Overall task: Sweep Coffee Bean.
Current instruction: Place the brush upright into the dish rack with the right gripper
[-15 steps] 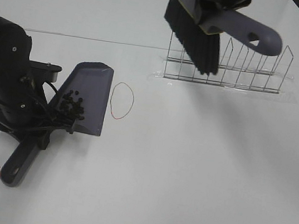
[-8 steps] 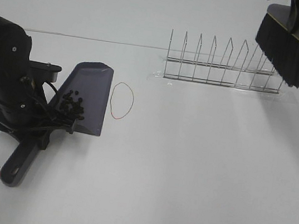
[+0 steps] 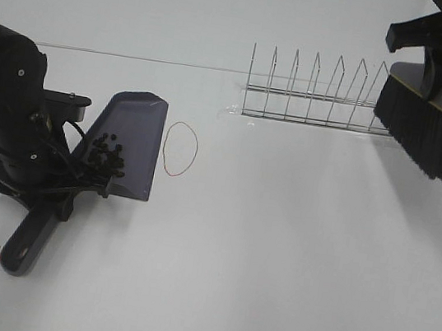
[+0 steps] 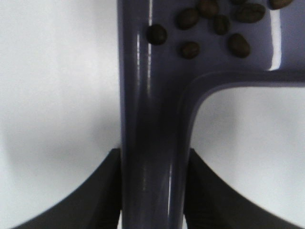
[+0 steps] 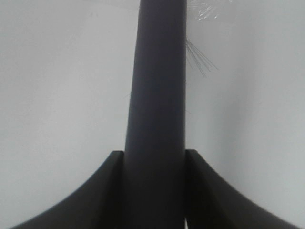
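Note:
A purple-grey dustpan (image 3: 129, 139) lies on the white table at the left, with a cluster of dark coffee beans (image 3: 104, 155) in it. The beans also show in the left wrist view (image 4: 217, 21). My left gripper (image 3: 43, 185) is shut on the dustpan's handle (image 4: 152, 157). My right gripper (image 5: 155, 191) is shut on a brush (image 3: 426, 121) with black bristles, held in the air at the far right, in front of the rack's right end. In the right wrist view the brush's dark body (image 5: 157, 95) shows with a few thin bristles.
A wire dish rack (image 3: 323, 97) stands at the back, right of centre. A thin red string loop (image 3: 180, 149) lies just right of the dustpan.
My right arm has carried the brush from above the rack's left part to the far right and lowered it a little. The left arm and dustpan have not moved.

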Motion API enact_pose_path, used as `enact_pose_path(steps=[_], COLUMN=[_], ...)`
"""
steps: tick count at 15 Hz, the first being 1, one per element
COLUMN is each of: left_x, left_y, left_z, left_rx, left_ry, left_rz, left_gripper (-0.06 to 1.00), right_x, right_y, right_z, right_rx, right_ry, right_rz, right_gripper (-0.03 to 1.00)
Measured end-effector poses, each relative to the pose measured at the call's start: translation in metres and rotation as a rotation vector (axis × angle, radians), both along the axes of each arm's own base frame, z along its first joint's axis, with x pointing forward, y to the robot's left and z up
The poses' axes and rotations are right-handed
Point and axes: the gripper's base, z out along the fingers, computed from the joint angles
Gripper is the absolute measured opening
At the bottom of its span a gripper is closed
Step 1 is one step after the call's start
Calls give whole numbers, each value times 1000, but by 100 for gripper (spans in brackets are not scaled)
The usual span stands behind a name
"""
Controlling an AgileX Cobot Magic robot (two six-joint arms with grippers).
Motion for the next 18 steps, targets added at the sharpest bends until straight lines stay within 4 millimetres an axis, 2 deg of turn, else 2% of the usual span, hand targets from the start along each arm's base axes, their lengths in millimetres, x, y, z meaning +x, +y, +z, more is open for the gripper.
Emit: enact_pose_path(steps=[2,5,12,13,14,16,18], left_x=[0,0,0,-2,-3,-3,-4], left_y=[0,0,0,0,1,1,1], left_z=[0,0,4,7,21,37,43], left_rx=[0,0,-4,-6,-16,-31,-35], left_ry=[0,0,-12,-16,-38,-77,-89], left_rz=[0,0,-1,-1,1,1,0], left_gripper=[35,35,35,35,35,35,35], right_x=[3,11,18,19,21,23,25], right_y=[4,5,3,4,4,4,5], right_z=[-23,-37,-45,-45,-48,-55,-59], right_rx=[38,33,-9,-6,-6,-15,-15], right_ry=[-37,-42,-63,-73,-76,-60,-65], right_rz=[21,23,22,25,29,31,36], right_gripper=[38,38,38,38,38,38,38])
